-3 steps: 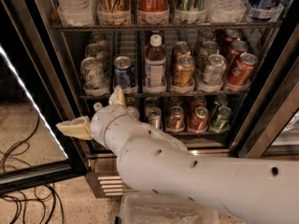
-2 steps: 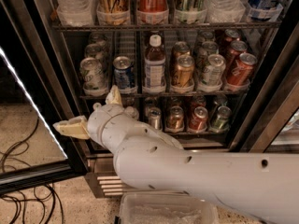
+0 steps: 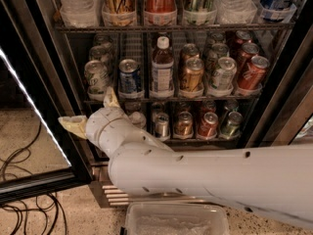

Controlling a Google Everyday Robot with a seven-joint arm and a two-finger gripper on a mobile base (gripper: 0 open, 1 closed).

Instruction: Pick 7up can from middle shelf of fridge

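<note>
The fridge [image 3: 281, 106] stands open, its dark interior full of drinks. On the middle shelf [image 3: 171, 98], a wire rack with white cup holders, the silvery-white 7up can [image 3: 95, 76] with green markings stands at the front of the far-left lane. My gripper [image 3: 92, 110] hangs just below and in front of that can, at the shelf's front edge. Its two beige fingers are spread: one [image 3: 111, 97] points up, the other [image 3: 72, 124] points left. It holds nothing. My thick white arm [image 3: 205, 175] crosses the lower right and hides part of the bottom shelf.
Right of the 7up can stand a blue can [image 3: 129, 75], a labelled bottle [image 3: 161, 67], a gold-brown can [image 3: 191, 74], a silver-green can [image 3: 223, 73] and red cans [image 3: 253, 72]. Tall bottles fill the top rack [image 3: 161, 27]. Glass door [image 3: 34, 131] and floor cables [image 3: 19, 190] at left; plastic bin [image 3: 176, 220] below.
The gripper has shifted slightly left and up, closer under the far-left lane. The arm has stretched further across the frame. The cans have not moved.
</note>
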